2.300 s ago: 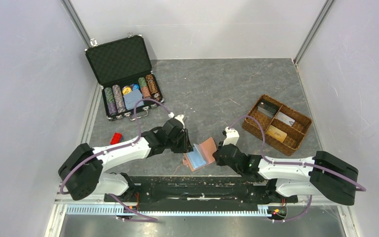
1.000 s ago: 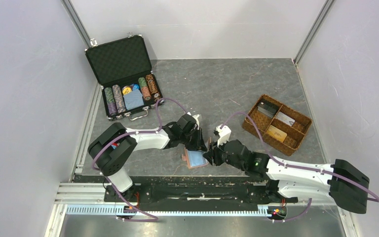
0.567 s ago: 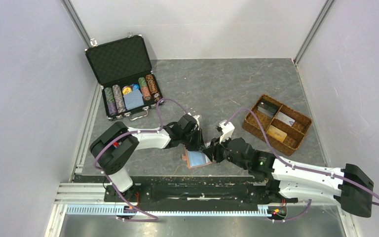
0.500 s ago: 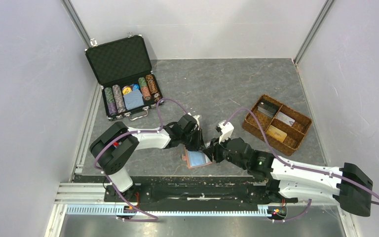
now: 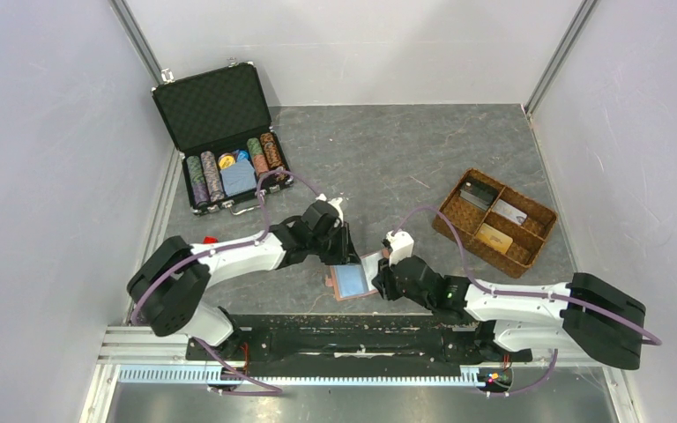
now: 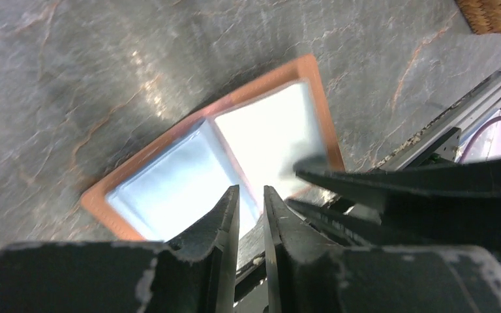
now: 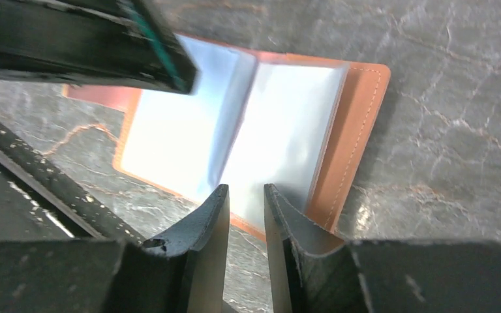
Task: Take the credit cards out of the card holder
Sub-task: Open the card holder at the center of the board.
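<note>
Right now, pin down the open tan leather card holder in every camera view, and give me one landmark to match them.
Top external: the tan leather card holder lies open at bottom centre, near the table's front edge.
Left wrist: mid-frame, lying diagonally, pale sleeves facing up.
Right wrist: mid-frame, open, its leather border at the right.
Shared landmark: the grey marbled table beneath it.

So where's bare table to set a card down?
Widest bare table lies between the chip case and the woven tray. Crowded near the card holder, where left gripper and right gripper meet.
</note>
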Tool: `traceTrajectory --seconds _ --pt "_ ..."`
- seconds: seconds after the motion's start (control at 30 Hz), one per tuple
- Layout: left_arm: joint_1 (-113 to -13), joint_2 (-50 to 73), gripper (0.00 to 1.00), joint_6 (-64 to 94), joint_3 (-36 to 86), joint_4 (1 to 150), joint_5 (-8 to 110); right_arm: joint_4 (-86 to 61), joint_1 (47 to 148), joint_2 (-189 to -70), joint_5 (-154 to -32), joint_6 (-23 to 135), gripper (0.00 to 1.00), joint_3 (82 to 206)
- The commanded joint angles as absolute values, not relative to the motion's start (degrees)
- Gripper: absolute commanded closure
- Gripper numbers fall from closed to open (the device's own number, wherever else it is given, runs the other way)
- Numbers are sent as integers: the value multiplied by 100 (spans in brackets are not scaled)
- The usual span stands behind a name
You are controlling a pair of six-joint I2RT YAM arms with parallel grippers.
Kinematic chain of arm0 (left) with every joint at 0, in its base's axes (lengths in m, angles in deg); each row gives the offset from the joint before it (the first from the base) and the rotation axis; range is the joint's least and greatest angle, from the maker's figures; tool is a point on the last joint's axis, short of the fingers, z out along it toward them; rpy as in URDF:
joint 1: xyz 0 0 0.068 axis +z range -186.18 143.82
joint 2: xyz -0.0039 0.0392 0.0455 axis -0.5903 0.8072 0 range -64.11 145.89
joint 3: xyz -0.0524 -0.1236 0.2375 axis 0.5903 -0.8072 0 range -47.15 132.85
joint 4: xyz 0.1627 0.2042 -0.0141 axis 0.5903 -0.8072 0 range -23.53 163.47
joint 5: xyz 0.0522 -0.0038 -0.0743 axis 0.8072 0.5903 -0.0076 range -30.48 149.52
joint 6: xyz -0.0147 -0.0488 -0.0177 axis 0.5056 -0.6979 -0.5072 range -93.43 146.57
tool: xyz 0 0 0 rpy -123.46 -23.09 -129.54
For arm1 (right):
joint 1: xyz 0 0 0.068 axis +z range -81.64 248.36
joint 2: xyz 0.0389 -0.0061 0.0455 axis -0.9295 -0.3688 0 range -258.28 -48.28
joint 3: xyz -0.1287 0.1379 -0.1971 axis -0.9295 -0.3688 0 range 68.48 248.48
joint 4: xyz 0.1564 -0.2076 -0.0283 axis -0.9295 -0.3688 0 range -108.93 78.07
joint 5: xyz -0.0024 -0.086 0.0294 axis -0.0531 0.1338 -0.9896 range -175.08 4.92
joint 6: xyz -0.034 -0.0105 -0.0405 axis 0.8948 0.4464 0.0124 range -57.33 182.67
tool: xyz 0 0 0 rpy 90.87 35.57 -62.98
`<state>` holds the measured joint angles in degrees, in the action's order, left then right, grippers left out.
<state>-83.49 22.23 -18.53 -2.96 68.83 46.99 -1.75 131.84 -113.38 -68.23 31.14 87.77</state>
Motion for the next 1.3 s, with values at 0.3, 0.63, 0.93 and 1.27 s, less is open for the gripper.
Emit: traceTrajectory --seconds 0.3,0.63,0.93,1.27 --pt "-8329 1489 79 -1604 -1022 6322 5483 583 13134 -11478 -6601 2559 72 8031" --pt "-8324 1763 82 -1502 -1014 6555 5410 705 13132 -11355 -6664 2523 72 7903" --pt "-8329 1819 82 -1525 -1028 6801 5126 732 13137 -11326 -6829 2559 62 8072" --pt "-8329 1882 82 -1648 -1045 7105 4790 856 13136 -11533 -7064 2704 49 8508"
